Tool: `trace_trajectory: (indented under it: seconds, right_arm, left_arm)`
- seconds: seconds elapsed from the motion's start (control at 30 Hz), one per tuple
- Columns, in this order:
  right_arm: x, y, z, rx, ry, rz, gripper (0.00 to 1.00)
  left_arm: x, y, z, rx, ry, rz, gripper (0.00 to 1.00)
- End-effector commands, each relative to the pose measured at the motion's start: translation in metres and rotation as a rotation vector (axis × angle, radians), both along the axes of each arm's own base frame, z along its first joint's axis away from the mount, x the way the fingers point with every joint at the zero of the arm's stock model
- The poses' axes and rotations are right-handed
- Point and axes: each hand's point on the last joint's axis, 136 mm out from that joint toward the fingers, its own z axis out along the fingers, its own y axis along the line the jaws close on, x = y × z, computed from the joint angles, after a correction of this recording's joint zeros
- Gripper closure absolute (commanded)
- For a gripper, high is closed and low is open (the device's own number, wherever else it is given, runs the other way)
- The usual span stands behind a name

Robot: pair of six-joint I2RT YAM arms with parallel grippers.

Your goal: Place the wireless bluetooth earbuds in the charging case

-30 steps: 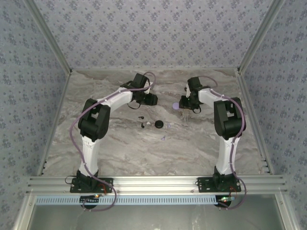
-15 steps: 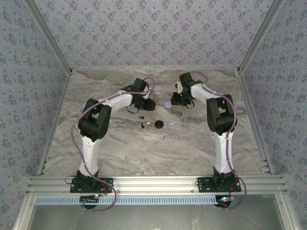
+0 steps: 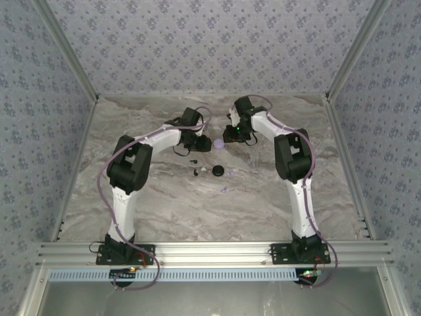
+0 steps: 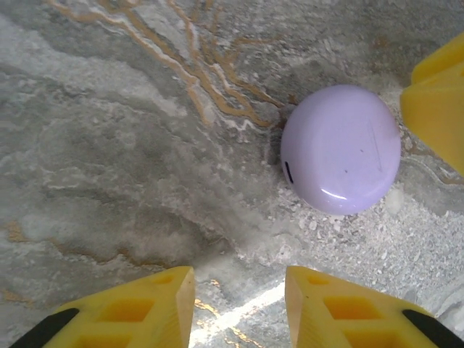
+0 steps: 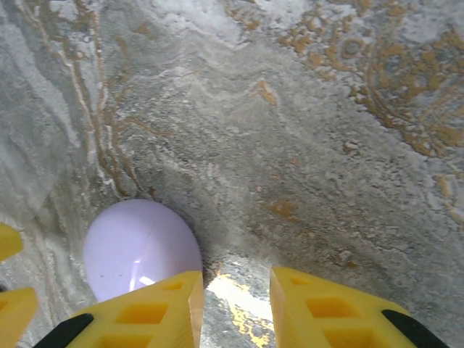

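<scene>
The charging case (image 3: 218, 143) is a closed lilac oval lying on the marble table (image 3: 164, 204) between my two grippers. In the left wrist view the case (image 4: 341, 148) lies ahead and to the right of my left gripper (image 4: 239, 290), which is open over bare marble. In the right wrist view the case (image 5: 138, 246) sits against the outer side of one finger of my right gripper (image 5: 235, 290), open with nothing between its jaws. The two earbuds (image 3: 193, 161) (image 3: 197, 172) are tiny black specks nearer the arms' bases, apart from both grippers (image 3: 205, 143) (image 3: 229, 137).
A larger black round disc (image 3: 218, 170) lies just right of the earbuds. A small lilac speck (image 3: 224, 191) lies nearer the front. A yellow finger of the right gripper (image 4: 438, 101) shows beside the case in the left wrist view. Walls enclose the table on three sides.
The right arm has swung left, and the lilac case has travelled left with it, up to the left gripper. The left gripper's jaws have narrowed.
</scene>
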Motion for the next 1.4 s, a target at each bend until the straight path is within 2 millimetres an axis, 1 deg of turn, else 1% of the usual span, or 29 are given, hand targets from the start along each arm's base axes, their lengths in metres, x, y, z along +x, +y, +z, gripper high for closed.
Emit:
trace_trajectory:
  seconds: [0.0, 0.1, 0.2, 0.3, 0.4, 0.53, 0.57, 0.67, 0.83, 0.93, 1.0, 1.17, 1.2, 1.27, 1.37]
  right_arm:
    - [-0.004, -0.012, 0.025, -0.007, -0.017, -0.06, 0.67]
    - [-0.015, -0.015, 0.028, -0.005, -0.002, -0.069, 0.69]
    - [-0.029, -0.01, 0.027, 0.008, 0.014, -0.054, 0.73]
    - [-0.038, -0.003, 0.022, 0.024, 0.032, -0.047, 0.77]
    - [-0.042, 0.001, 0.015, 0.017, 0.048, -0.054, 0.79]
    - [-0.045, 0.003, 0.005, 0.01, 0.074, -0.086, 0.81]
    - [-0.04, 0.005, 0.005, 0.02, 0.058, -0.089, 0.81]
    - [-0.038, 0.008, 0.001, 0.023, 0.062, -0.099, 0.83]
    - [-0.035, 0.013, -0.008, 0.032, 0.082, -0.099, 0.84]
    - [-0.033, 0.016, -0.012, 0.032, 0.091, -0.096, 0.84]
    - [-0.032, 0.016, -0.014, 0.028, 0.094, -0.1, 0.84]
    - [-0.027, 0.016, -0.015, 0.014, 0.086, -0.104, 0.84]
    - [-0.024, 0.015, -0.015, 0.014, 0.08, -0.103, 0.84]
    - [-0.026, 0.015, -0.017, 0.001, 0.099, -0.094, 0.84]
    - [-0.023, 0.015, -0.018, -0.012, 0.1, -0.086, 0.84]
  left_arm:
    - [0.018, 0.005, 0.03, -0.038, -0.066, 0.037, 0.64]
    - [0.028, 0.005, 0.032, -0.046, -0.067, 0.041, 0.65]
    - [0.038, 0.001, 0.029, -0.056, -0.059, 0.037, 0.67]
    - [0.047, -0.006, 0.023, -0.066, -0.043, 0.035, 0.73]
    - [0.054, -0.012, 0.017, -0.072, -0.024, 0.041, 0.76]
    - [0.061, -0.015, 0.01, -0.077, -0.009, 0.057, 0.78]
    - [0.061, -0.016, 0.007, -0.079, -0.002, 0.058, 0.78]
    - [0.057, -0.022, 0.0, -0.093, 0.022, 0.039, 0.79]
    - [0.048, -0.025, -0.009, -0.071, 0.044, 0.021, 0.82]
    - [0.041, -0.028, -0.013, -0.057, 0.054, 0.004, 0.82]
    - [0.038, -0.029, -0.017, -0.049, 0.063, 0.0, 0.83]
    - [0.028, -0.025, -0.023, -0.016, 0.086, 0.004, 0.89]
    - [0.025, -0.025, -0.022, -0.016, 0.088, 0.003, 0.89]
    - [0.02, -0.023, -0.021, -0.01, 0.093, 0.008, 0.89]
    - [0.013, -0.019, -0.018, -0.006, 0.092, 0.014, 0.89]
